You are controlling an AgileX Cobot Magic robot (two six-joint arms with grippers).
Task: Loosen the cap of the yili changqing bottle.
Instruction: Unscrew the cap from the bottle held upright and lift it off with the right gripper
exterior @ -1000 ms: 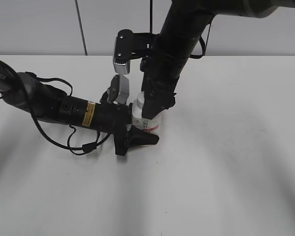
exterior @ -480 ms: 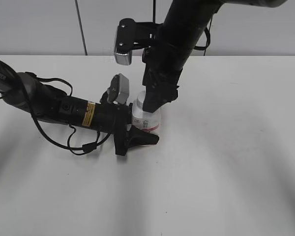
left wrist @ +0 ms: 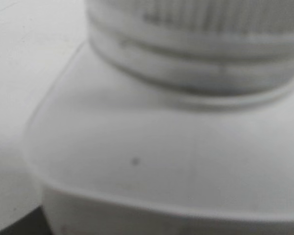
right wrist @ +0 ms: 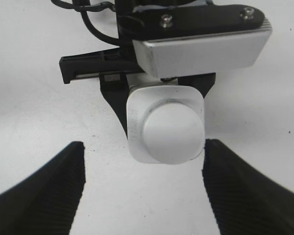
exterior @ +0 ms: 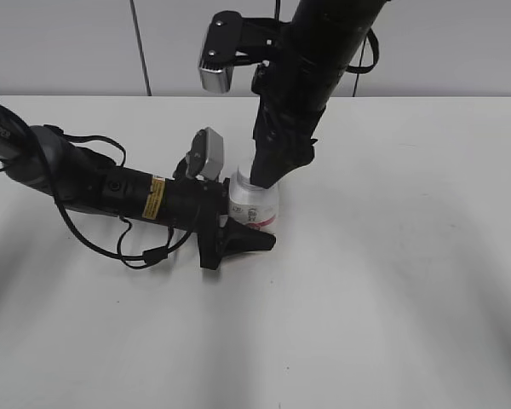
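Observation:
The yili changqing bottle (exterior: pixel 257 210), white with a pink-red label, stands upright on the white table. My left gripper (exterior: pixel 248 228) reaches in from the left and is shut on the bottle's lower body. The left wrist view is filled by the bottle's shoulder (left wrist: pixel 152 147) and the ribbed cap (left wrist: pixel 201 17). My right gripper (exterior: pixel 273 173) hangs just above the bottle with its jaws wide apart. In the right wrist view the round white cap (right wrist: pixel 172 132) sits on the bottle (right wrist: pixel 135 122), clear of both black fingers (right wrist: pixel 39 196); the right gripper (right wrist: pixel 143 193) is empty.
The left arm (exterior: pixel 85 183) and its cable lie low across the table (exterior: pixel 409 281) on the left. The right arm (exterior: pixel 315 60) comes down from the top centre. A grey wall stands behind the table's far edge.
My right arm has lifted upward, so its fingers now sit higher over the bottle's top. The left arm and the bottle have not moved.

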